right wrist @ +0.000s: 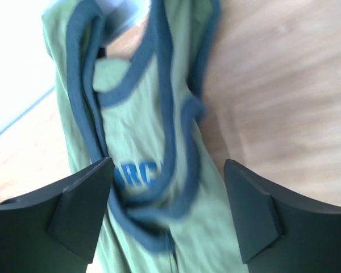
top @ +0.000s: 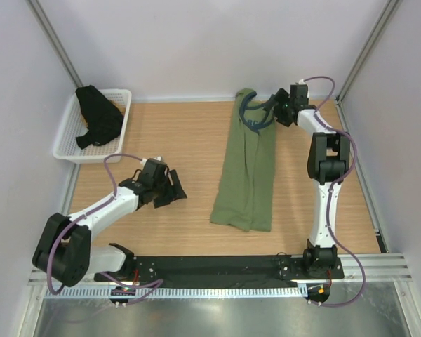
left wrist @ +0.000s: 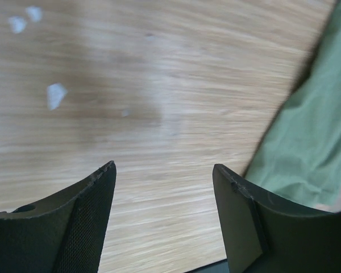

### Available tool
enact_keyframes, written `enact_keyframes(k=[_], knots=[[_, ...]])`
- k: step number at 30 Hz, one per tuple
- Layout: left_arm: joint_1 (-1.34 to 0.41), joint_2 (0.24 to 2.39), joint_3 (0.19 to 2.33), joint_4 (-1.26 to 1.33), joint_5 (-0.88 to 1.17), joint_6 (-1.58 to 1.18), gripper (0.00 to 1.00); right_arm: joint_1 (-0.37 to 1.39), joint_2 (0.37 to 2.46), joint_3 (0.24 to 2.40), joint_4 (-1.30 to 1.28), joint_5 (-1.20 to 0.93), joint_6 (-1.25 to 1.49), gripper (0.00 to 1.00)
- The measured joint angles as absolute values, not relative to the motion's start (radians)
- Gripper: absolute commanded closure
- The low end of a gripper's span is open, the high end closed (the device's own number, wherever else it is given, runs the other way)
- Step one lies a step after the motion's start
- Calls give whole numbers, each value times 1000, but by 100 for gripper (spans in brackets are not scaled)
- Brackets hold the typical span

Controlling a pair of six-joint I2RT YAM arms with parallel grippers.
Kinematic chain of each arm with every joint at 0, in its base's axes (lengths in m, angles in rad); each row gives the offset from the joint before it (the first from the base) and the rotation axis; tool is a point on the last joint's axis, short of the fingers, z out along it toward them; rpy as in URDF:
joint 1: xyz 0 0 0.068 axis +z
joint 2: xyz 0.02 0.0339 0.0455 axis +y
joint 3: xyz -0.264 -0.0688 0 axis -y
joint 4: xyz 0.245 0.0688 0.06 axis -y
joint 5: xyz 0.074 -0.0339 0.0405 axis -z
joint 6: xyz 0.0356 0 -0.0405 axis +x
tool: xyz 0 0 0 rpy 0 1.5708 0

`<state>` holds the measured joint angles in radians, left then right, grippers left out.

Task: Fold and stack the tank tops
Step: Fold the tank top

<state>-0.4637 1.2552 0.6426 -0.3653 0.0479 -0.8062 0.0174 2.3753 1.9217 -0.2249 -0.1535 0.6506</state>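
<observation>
Soft sleeveless olive green cloth tank top [top: 247,172]: I am seeing one flat olive green along its whole length.
Neck and armhole trim [right wrist: 82,85]: it is showing dark navy in my right wrist view.
Chest lettering [right wrist: 137,173]: it is reading bright blue against the green.
Plain black cloth tank top [top: 98,116]: it is showing solid black throughout.
White plastic mesh basket [top: 84,159]: I am seeing white, with a fine grid pattern.
Wooden tabletop [top: 175,140]: it is showing light tan with streaky grain.
Left gripper [left wrist: 165,170] and right gripper [right wrist: 169,170]: their fingers are showing matte black.
Two jointed robot arms [top: 323,203]: they are showing white shells and black joints.
Thin cables [top: 112,172]: they are showing purple.
</observation>
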Motion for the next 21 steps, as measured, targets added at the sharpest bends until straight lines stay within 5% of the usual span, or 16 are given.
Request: enact_keyframes(k=[6,10,15,21], knots=[[-488,1292,670,-263,130,-801,31,12,2174,1693,-290,-132,604,16],[-560,1319,670,-215,136,-812,32,11,1934,1413,-299,-137,592,36],[-668,1398,677,-167,133,-846,33,11,1663,1095,-285,-148,576,34],[-753,1505,710,-109,132,-888,38,11,1629,953,-287,-159,546,33]])
